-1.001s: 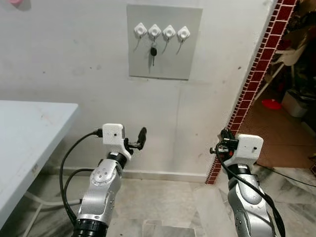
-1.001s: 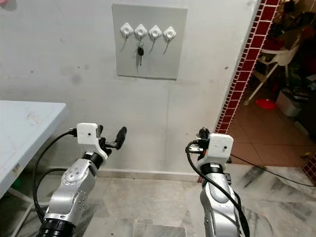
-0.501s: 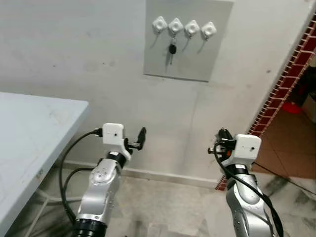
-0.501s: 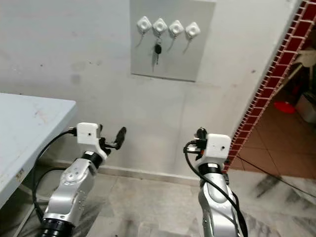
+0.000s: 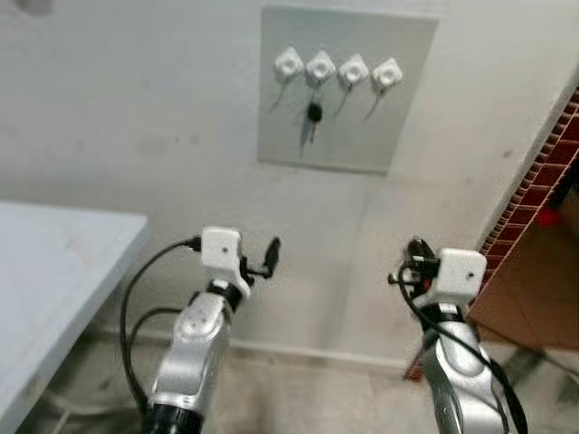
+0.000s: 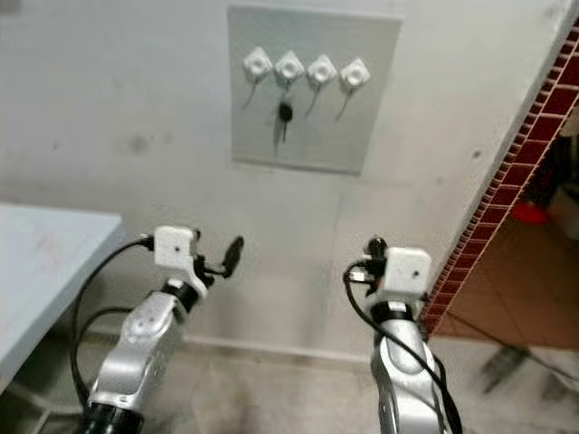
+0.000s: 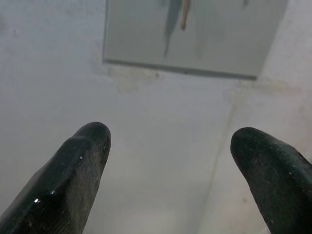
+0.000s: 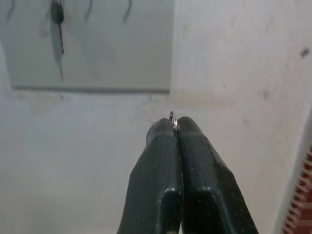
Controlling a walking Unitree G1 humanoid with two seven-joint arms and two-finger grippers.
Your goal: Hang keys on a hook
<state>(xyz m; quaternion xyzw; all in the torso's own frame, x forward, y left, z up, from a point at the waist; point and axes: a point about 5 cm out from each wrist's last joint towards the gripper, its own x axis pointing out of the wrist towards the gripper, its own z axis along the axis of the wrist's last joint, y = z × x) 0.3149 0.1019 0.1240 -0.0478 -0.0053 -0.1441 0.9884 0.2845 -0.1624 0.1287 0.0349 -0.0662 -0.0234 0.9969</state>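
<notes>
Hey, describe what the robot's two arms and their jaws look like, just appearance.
Both arms are silver metal with rounded joints and a dark collar low down. Each wrist carries a white boxy camera housing. Black cables loop off the left arm and run along the right arm. Each ends in two long, glossy black jaws with rounded tips.

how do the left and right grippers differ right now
The left gripper is open, fingers wide apart and holding nothing; the right gripper is shut, pinching a small metal ring at its fingertips. Both are raised toward the wall, below the hook board.
</notes>
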